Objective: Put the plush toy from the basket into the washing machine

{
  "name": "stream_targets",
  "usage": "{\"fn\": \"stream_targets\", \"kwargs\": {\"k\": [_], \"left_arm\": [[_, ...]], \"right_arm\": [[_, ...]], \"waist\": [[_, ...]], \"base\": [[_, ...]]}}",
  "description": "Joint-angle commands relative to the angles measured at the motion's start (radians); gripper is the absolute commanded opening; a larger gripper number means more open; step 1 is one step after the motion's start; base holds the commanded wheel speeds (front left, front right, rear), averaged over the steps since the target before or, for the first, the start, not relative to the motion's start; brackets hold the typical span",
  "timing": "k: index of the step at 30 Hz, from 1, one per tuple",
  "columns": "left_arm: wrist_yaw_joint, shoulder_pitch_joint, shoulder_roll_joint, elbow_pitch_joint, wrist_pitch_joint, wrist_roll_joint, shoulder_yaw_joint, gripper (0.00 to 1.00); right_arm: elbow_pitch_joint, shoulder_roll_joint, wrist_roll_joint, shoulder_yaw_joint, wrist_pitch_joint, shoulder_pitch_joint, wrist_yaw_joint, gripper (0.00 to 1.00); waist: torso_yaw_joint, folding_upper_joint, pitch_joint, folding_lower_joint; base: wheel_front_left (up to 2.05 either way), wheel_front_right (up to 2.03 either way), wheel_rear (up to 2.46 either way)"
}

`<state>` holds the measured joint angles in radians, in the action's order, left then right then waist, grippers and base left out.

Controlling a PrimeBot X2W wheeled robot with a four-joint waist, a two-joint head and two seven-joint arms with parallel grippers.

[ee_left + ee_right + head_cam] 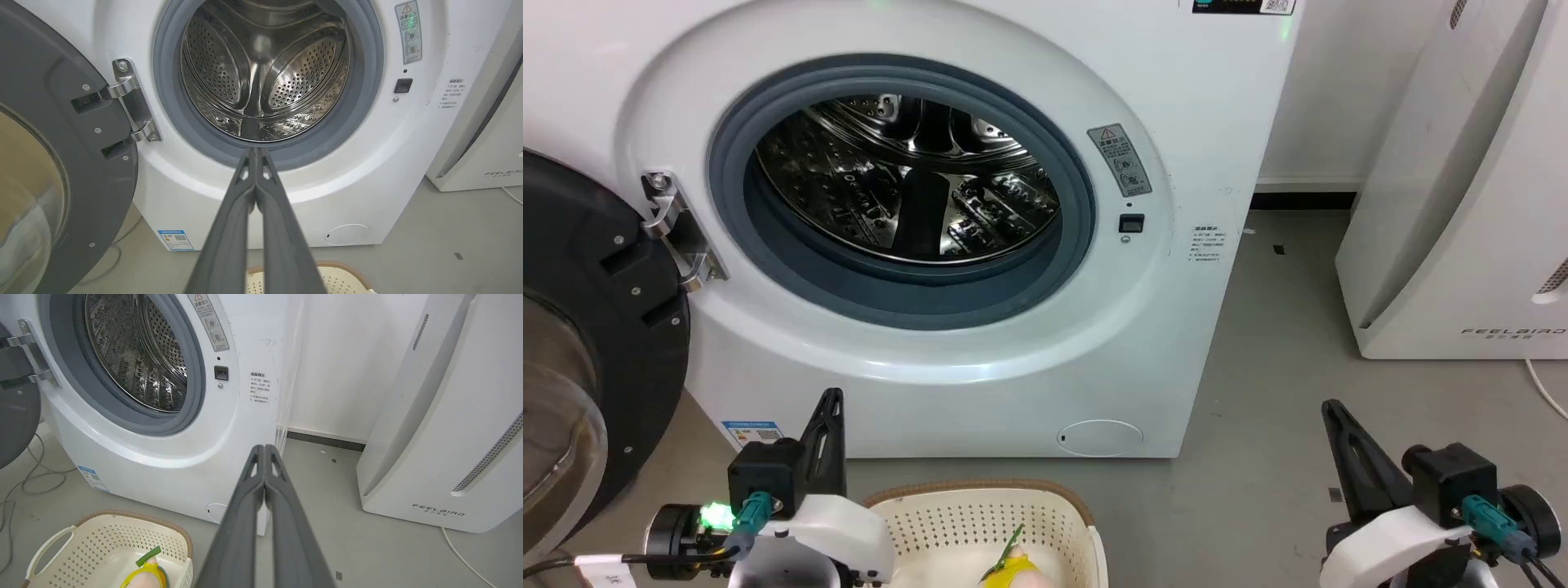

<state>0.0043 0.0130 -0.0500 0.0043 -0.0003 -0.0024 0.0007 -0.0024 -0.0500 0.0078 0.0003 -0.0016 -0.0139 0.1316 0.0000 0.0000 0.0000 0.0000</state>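
The washing machine (pixel 1225 122) takes up the upper left of the head view, with its door (pixel 588 269) swung open at the left edge. At the bottom centre the plush toy (pixel 1015 569) lies in the basket (pixel 980 492) on the floor. The left gripper (pixel 832 400) at the lower left and the right gripper (pixel 1331 408) at the lower right each have their fingers pressed together, gripping nothing.

The left pincer (pixel 833 400) and right pincer (pixel 1331 408) have long dark grey tapering fingers (pixel 229 228) with triangular cut-outs near the tips. Behind each sit a black boxy block (pixel 764 478), a teal cable plug (pixel 754 508) and a glossy white shell (pixel 845 523). A green light (pixel 716 514) glows on the left.
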Motion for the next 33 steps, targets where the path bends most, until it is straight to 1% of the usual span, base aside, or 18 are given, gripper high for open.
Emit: {"fn": "stream_targets", "kwargs": {"k": [1, 24, 25, 26, 27, 33], "left_arm": [[-0.004, -0.013, 0.000, -0.004, 0.000, 0.002, -0.001, 0.00], [-0.004, -0.013, 0.000, -0.004, 0.000, 0.002, -0.001, 0.00], [0.000, 0.000, 0.000, 0.000, 0.000, 0.000, 0.000, 1.00], [0.001, 0.000, 0.000, 0.001, 0.000, 0.000, 0.000, 0.00], [0.001, 0.000, 0.000, 0.001, -0.001, 0.000, 0.000, 1.00], [0.010, 0.003, 0.000, 0.006, -0.012, -0.006, -0.007, 1.00]], "right_arm": [[0.002, 0.000, -0.008, 0.000, 0.002, 0.014, -0.001, 0.00], [0.002, 0.000, -0.008, 0.000, 0.002, 0.014, -0.001, 0.00], [0.000, 0.000, 0.000, 0.000, 0.000, 0.000, 0.000, 1.00], [0.000, 0.000, 0.001, 0.000, -0.001, 0.000, 0.000, 0.00], [0.000, 0.000, 0.001, 0.000, -0.001, 0.000, 0.000, 1.00], [-0.006, 0.000, 0.016, -0.008, -0.012, -0.001, 0.000, 1.00]], "waist": [[0.000, 0.0000, 0.000, 0.0000], [0.000, 0.0000, 0.000, 0.0000], [0.000, 0.0000, 0.000, 0.0000], [0.000, 0.0000, 0.000, 0.0000], [0.000, 0.0000, 0.000, 0.0000], [0.000, 0.0000, 0.002, 0.0000]], "base": [[0.00, 0.00, 0.00], [0.00, 0.00, 0.00], [0.00, 0.00, 0.00], [0.00, 0.00, 0.00], [0.00, 0.00, 0.00], [0.00, 0.00, 0.00]]}}
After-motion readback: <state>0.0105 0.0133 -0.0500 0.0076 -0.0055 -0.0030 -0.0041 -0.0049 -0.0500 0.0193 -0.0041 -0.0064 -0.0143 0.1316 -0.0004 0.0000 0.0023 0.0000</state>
